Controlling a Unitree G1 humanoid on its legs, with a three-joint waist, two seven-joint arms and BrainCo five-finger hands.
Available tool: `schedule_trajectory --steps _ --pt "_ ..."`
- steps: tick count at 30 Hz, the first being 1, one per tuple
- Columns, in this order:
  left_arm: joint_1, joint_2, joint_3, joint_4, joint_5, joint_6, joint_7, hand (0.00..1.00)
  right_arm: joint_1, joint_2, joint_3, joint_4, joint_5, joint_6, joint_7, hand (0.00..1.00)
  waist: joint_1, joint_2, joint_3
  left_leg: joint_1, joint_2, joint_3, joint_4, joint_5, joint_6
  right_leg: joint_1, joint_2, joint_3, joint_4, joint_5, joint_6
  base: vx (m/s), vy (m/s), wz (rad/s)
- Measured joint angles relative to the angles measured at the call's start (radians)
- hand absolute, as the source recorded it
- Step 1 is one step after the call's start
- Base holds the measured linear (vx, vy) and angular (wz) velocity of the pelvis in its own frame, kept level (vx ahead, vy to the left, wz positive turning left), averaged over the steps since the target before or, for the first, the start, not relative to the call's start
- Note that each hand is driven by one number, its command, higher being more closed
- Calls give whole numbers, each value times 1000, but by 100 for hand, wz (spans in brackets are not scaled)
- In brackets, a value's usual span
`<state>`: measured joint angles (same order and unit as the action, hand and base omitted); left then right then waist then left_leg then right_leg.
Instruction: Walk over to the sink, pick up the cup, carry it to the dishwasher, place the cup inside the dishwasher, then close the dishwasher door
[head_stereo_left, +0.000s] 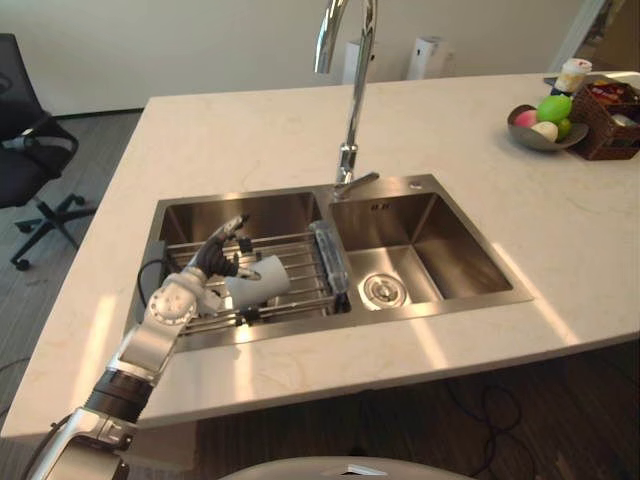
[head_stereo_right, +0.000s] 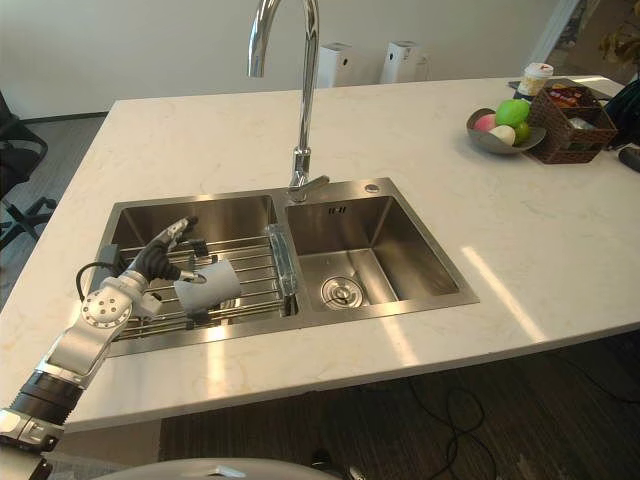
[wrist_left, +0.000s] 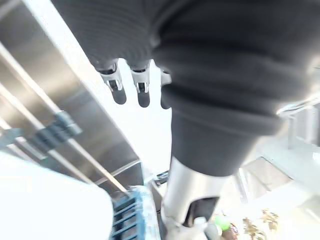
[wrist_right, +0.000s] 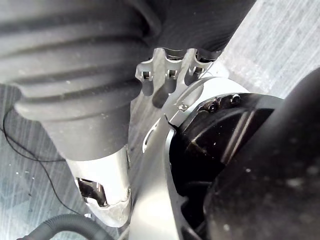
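- Stainless-steel sink (head_stereo_left: 400, 314), two basins, set into a pale stone countertop (head_stereo_left: 250, 140) near its front edge; a tall chrome faucet (head_stereo_left: 352, 110) stands at the back rim above the divider.
- Wire rack (head_stereo_left: 300, 262) spans the left basin.
- White cup (head_stereo_left: 258, 281) lies on its side on the rack, towards the basin's front.
- Left hand (head_stereo_left: 212, 262) reaches into the left basin, just beside the cup's left end. Fingers are mostly straight, hand released, nothing grasped; contact with the cup cannot be told.
- Right hand (wrist_right: 170, 80), seen in its wrist view; released, fingers spread.
- Round drain (head_stereo_left: 382, 290) sits in the right basin's floor.
- Grey bowl (head_stereo_left: 530, 141) of fruit and a dark wicker basket (head_stereo_left: 605, 135) stand at the countertop's far right corner.
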<state>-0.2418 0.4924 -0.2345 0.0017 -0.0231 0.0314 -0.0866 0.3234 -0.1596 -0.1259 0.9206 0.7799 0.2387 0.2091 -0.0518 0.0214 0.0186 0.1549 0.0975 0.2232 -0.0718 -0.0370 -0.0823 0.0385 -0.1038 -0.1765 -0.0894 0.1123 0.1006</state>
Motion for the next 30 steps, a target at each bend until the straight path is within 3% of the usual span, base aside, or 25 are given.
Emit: schedule_trajectory --steps 13,21,30 --pt "10 2 -2 -111 48 -6 -51 0 5 3 -36 22 -3 -3 5 0 17 15 -4 -32 -1 -40 17 2 2 -5 -2 -36 0 -2 -1 -14 -7 8" --pt "10 44 -31 -108 183 6 -47 0 3 3 -40 37 1 -3 0 0 8 18 -6 -35 -2 -52 17 2 2 -6 0 -41 0 -2 -1 -6 -3 1" --pt "4 48 -77 -16 234 6 -29 0 3 3 -35 36 19 3 -3 0 -12 18 -7 -30 -1 -28 17 1 1 -10 3 -24 0 -1 -2 -15 -5 -6"
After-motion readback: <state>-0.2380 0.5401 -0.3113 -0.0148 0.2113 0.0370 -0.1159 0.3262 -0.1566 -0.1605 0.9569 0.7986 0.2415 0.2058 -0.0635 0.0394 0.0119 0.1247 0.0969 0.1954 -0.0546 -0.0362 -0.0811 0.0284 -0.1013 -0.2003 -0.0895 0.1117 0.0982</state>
